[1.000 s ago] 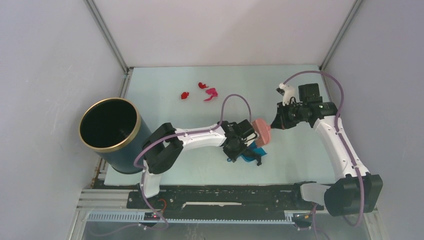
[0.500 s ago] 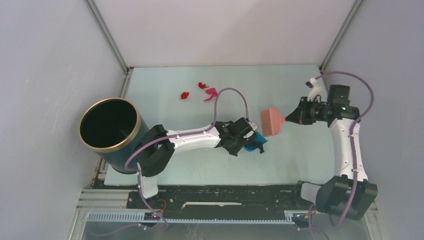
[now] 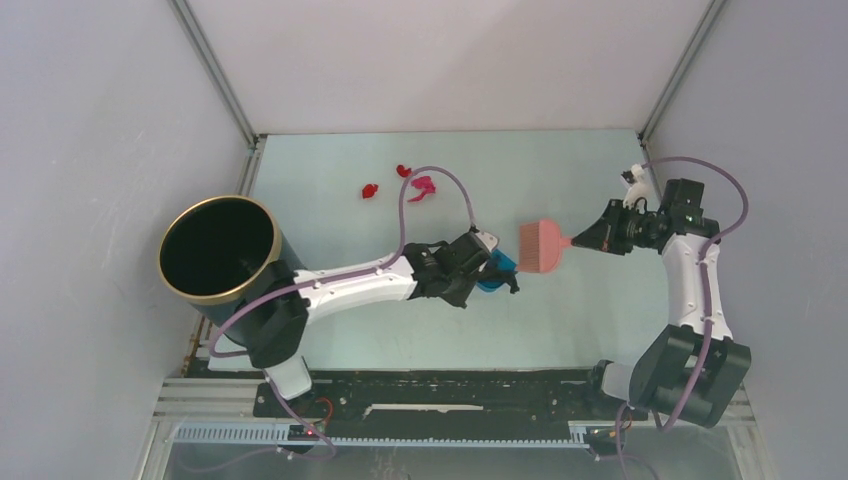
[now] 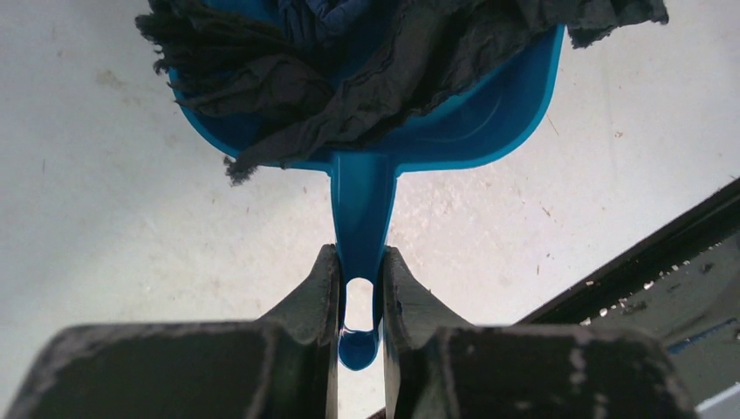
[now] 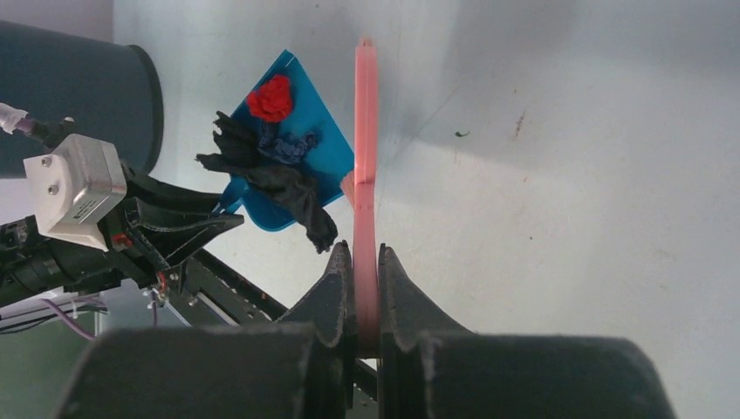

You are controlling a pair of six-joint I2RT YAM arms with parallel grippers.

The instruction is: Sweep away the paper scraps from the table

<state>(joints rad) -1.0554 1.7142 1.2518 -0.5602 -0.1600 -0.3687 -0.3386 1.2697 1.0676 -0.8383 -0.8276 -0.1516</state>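
- Left gripper (image 4: 359, 266) clamps the blue plastic dustpan (image 4: 497, 118) by its handle; right gripper (image 5: 365, 257) pinches the flat pink hand brush (image 5: 366, 131).
- Crumpled red-pink paper scraps (image 3: 422, 187), upper centre: probably featherlight and soft, so brush them rather than pinch.

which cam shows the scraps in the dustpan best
Right wrist: the blue dustpan faces it, showing red, blue and black scraps. Left wrist crops the pile to dark scraps; top external shows only part of the dustpan and a black scrap.
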